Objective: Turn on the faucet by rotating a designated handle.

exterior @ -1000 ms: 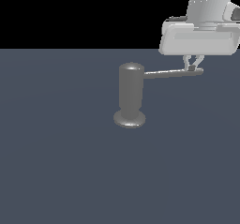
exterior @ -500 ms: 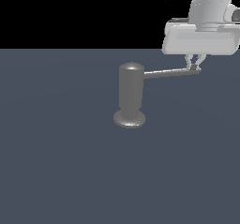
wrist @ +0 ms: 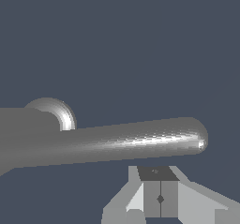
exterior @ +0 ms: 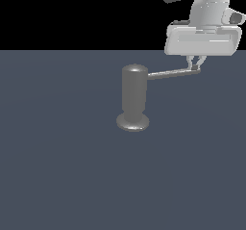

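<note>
The faucet (exterior: 134, 96) is a glossy grey upright cylinder on a flared round foot, standing mid-scene in the exterior view. Its handle (exterior: 170, 73), a thin grey rod, sticks out from near the top toward the exterior view's right. My gripper (exterior: 195, 66) hangs over the rod's far tip, fingers pressed together and resting against the tip's side. In the wrist view the handle (wrist: 131, 143) crosses the picture, with the faucet's round foot (wrist: 51, 110) behind it. There the gripper (wrist: 160, 195) shows its two pads shut on each other with nothing between them.
A flat dark slate surface (exterior: 72, 166) carries the faucet and spreads out on all sides. Beyond its far edge there is only black background. No other objects show.
My gripper has shifted slightly toward the exterior view's left, staying at the rod's tip. The handle has swung a little with it and looks a bit shorter.
</note>
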Tool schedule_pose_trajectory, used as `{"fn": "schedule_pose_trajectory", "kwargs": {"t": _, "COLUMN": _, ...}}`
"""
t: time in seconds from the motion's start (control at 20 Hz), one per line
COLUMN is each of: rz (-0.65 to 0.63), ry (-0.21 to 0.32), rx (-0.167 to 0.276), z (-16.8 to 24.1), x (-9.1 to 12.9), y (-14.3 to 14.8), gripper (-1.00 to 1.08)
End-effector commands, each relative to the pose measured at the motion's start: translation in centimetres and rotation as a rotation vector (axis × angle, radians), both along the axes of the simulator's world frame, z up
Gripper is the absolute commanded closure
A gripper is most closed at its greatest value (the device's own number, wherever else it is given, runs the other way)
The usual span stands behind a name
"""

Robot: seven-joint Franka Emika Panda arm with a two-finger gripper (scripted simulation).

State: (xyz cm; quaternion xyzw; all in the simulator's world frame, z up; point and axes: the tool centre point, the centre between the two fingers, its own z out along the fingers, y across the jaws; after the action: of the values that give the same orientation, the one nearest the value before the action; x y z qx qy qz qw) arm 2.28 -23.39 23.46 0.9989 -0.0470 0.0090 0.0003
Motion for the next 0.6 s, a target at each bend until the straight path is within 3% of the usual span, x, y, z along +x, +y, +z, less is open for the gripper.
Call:
{"fn": "schedule_pose_trajectory", "kwargs": {"t": 0.0, "rz": 0.008, "ry": 0.002, "rx": 0.002, "z": -0.5, "x": 1.1, "y": 0.6, "gripper": 1.08}}
{"fn": "schedule_pose_trajectory", "kwargs": {"t": 0.55, "rz": 0.002, "ry": 0.006, "rx": 0.002, "z": -0.7, "x": 4.1, "y": 0.5, "gripper": 1.08}}
